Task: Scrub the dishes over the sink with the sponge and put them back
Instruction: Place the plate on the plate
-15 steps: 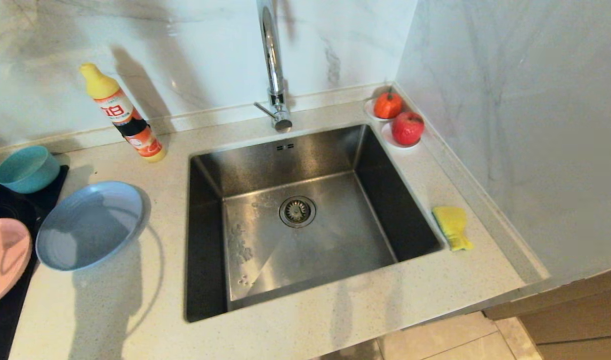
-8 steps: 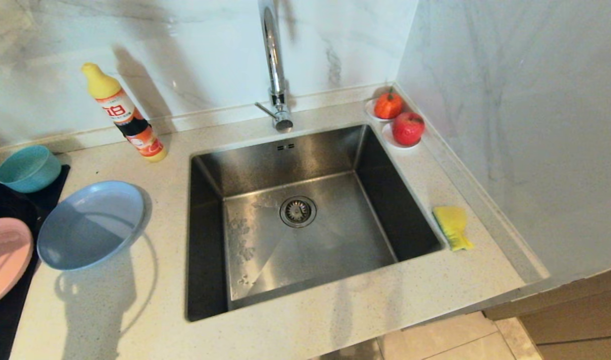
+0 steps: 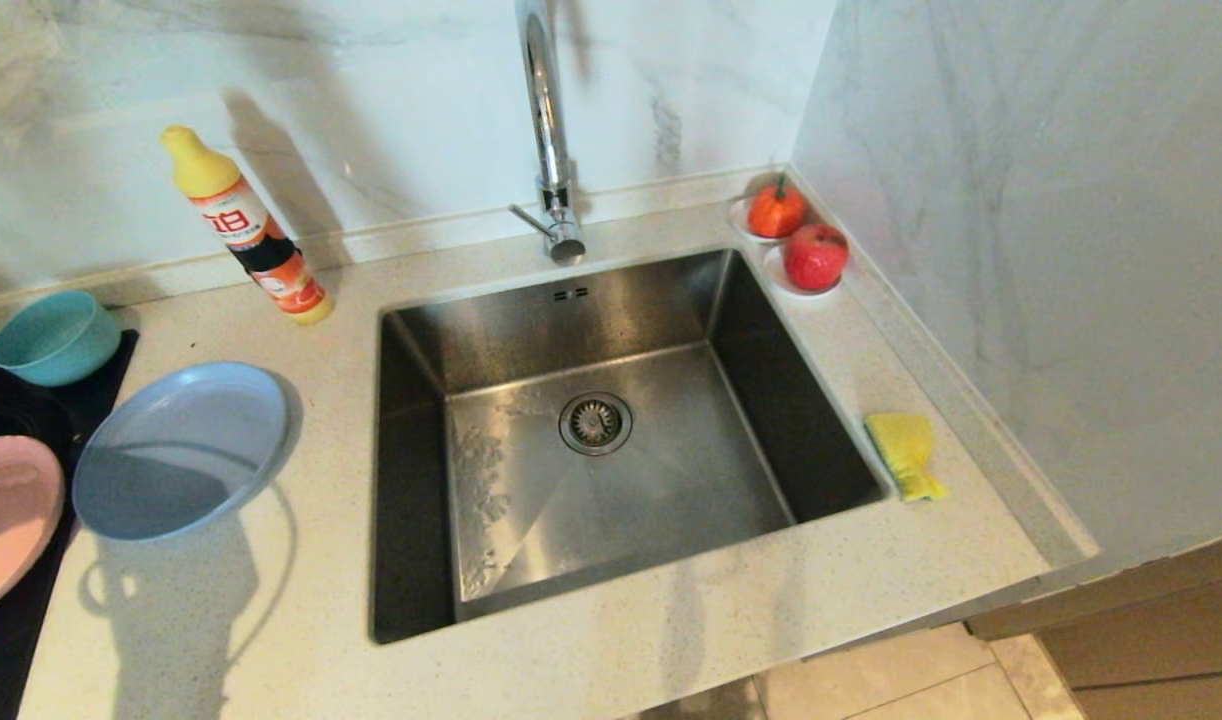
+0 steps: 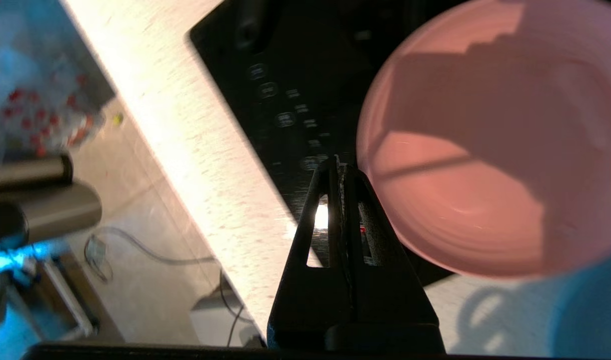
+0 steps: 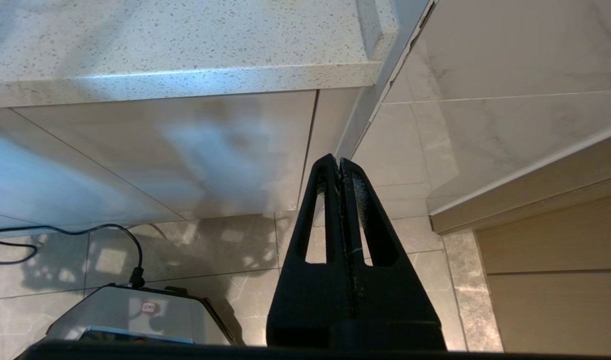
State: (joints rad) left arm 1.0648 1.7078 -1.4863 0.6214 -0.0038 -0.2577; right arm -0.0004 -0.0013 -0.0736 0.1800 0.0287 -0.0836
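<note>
My pink plate (image 3: pixel 9 520) is cut off at the head view's left edge, on the black cooktop (image 3: pixel 11 620). My left gripper (image 4: pixel 337 162), fingers pressed together, hangs beside its rim. The sponge (image 3: pixel 906 455) lies right of the sink (image 3: pixel 591 430), long axis running front to back. My right gripper (image 5: pixel 339 161), clamped empty, hangs in front of the counter, above its top.

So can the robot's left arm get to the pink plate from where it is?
Probably yes. In the left wrist view the left gripper, fingers shut, hovers right by the pink plate, which lies bare on the black cooktop with nothing between them. It would have to open first to take the rim.
</note>
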